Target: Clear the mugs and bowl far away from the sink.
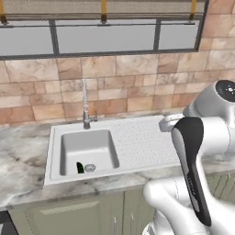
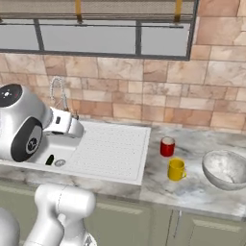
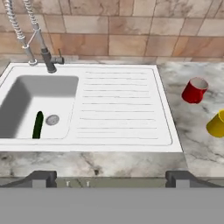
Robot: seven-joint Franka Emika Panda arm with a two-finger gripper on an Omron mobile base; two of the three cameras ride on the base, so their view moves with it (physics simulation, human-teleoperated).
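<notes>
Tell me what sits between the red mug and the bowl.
The yellow mug sits roughly between the red mug and the bowl, slightly nearer the counter's front edge, in the right base view.

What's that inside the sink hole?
In the sink basin lies a dark green long thing, maybe a cucumber, beside the round drain. The basin's near wall hides the floor closest to the camera.

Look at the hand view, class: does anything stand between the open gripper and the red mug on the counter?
Nothing visible does. The gripper hangs open over the counter's front edge; the red mug stands right of the sink, with bare drainboard and marble between. The yellow mug sits beside it.
</notes>
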